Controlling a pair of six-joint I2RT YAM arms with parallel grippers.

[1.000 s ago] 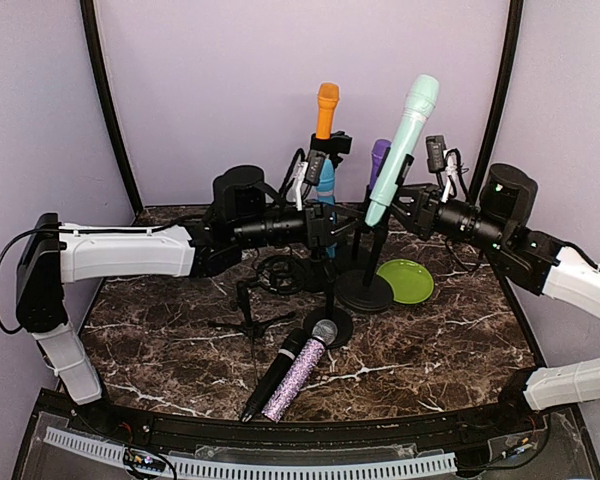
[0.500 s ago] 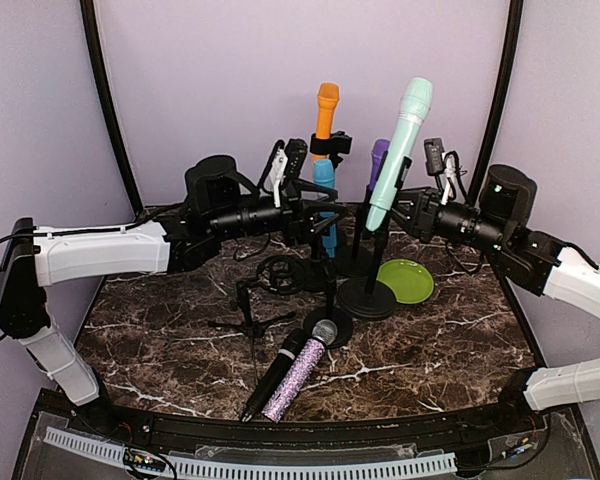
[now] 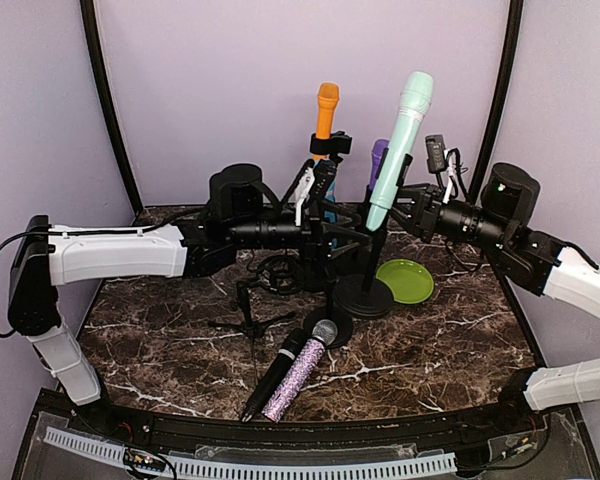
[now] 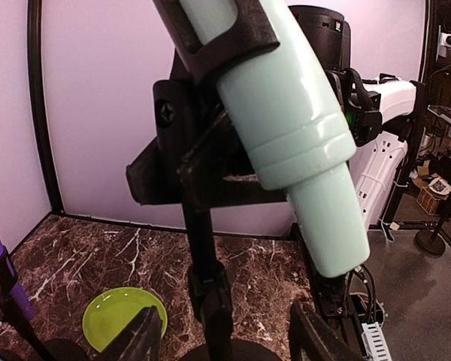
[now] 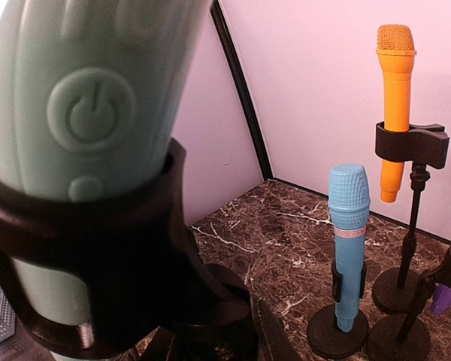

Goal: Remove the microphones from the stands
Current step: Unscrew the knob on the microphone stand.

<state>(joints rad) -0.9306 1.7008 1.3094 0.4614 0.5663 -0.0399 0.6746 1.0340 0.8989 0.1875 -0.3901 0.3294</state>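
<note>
A mint-green microphone [image 3: 401, 148] leans in the black clip [image 4: 210, 45] of a tall stand [image 3: 372, 262] at the back middle of the table. My left gripper [image 3: 354, 236] reaches in from the left, open. In the left wrist view its fingers [image 4: 144, 340] stand either side of the stand's pole [image 4: 207, 263] without touching it, with the microphone [image 4: 289, 120] overhead. My right gripper [image 3: 398, 206] comes from the right and is shut on the stand just under the clip. In the right wrist view the microphone [image 5: 75, 98] and clip [image 5: 98, 256] fill the left side.
Orange [image 3: 326, 106], blue [image 5: 349, 226] and purple [image 3: 378, 156] microphones stand on stands behind. A green plate [image 3: 405, 280] lies to the right of the stand's base. A black microphone [image 3: 275, 375] and a glittery one [image 3: 302, 367] lie near the front, beside a small tripod [image 3: 248, 316].
My left gripper has opened wider, pulled back and up, then come forward around the stand's pole. The mint microphone has tipped slightly more upright. The right gripper has stayed shut.
</note>
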